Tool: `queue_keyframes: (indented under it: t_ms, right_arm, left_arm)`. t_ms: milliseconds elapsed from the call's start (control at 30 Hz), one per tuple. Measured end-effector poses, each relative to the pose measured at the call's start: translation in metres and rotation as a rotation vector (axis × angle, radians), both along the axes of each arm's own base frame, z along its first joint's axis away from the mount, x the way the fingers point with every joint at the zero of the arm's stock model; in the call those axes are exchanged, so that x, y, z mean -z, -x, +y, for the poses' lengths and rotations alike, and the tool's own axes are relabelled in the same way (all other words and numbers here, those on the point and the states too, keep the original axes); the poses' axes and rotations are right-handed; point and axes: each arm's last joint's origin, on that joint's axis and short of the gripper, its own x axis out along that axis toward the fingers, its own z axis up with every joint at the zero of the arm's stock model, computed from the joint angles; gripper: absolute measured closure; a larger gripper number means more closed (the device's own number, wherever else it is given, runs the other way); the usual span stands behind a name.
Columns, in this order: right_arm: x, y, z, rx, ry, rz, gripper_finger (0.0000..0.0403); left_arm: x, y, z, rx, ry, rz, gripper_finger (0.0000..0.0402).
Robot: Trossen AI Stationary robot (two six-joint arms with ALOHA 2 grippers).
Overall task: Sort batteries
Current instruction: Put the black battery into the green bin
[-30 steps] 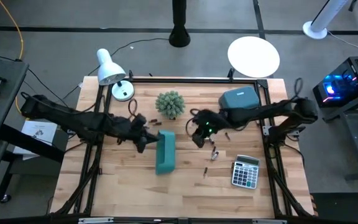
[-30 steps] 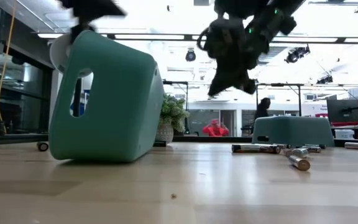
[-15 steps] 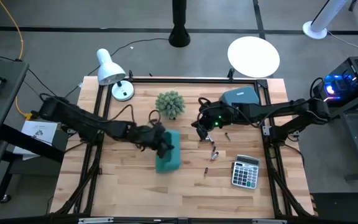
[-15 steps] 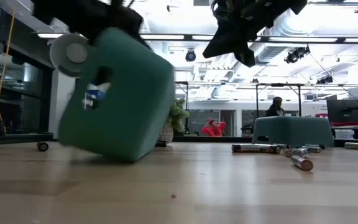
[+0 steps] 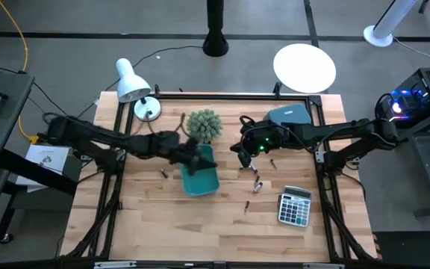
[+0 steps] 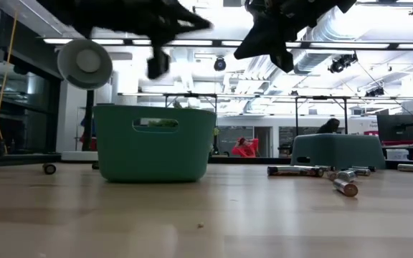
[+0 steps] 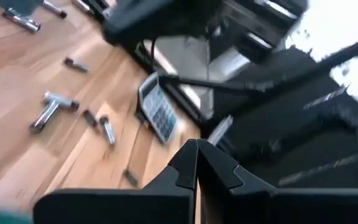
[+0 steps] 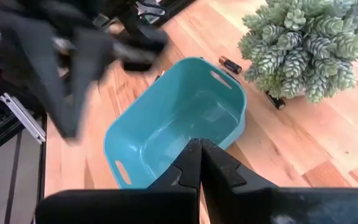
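High view, left gripper (image 5: 191, 155) closed above upright teal tray (image 5: 200, 179), right gripper (image 5: 242, 152) closed, calculator (image 5: 293, 207) lettering unreadable.

An open tray (image 5: 200, 179) stands upright near the middle of the bench (image 5: 140, 224), with a potted plant (image 5: 204, 125) just behind it toward the far edge. To its right batteries (image 5: 257, 184) lie scattered, a calculator (image 5: 295, 207) nearer the right front corner. A second tray (image 5: 290, 118) lies overturned by the far right corner, a lamp (image 5: 133, 82) at the far left corner.

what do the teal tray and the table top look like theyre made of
Teal tray: looks like moulded plastic, with a smooth, slightly glossy inside, rounded corners and cut-out handle slots. Table top: looks like pale wood, butcher-block style, with visible grain and strip joints; matte or lightly sealed, hard to tell.
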Motion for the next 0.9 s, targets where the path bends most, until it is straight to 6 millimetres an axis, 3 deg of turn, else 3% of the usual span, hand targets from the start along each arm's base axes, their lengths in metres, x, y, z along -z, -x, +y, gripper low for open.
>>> queue_keyframes:
  t_ms: [167,333,467,733,900]
  right_arm:
    - [0.0,0.0,0.0,-0.004,0.005,-0.001,0.0403]
    - [-0.001,0.0,0.0,-0.009,0.005,-0.004,0.0403]
    - [-0.001,0.0,0.0,-0.008,0.004,-0.004,0.0403]
    - [0.0,0.0,0.0,0.006,-0.018,-0.004,0.0403]
    - [-0.001,0.0,0.0,0.007,-0.019,-0.005,0.0403]
  left_arm:
    - [-0.019,0.064,-0.028,0.043,-0.142,0.24,0.0401]
    - [-0.012,0.114,-0.049,0.121,-0.342,0.471,0.04]
    - [-0.007,0.114,-0.045,0.096,-0.541,0.501,0.0379]
    - [0.036,0.104,-0.03,0.478,-0.891,0.836,0.0256]
    - [0.058,0.087,-0.029,0.652,-1.015,0.853,0.0196]
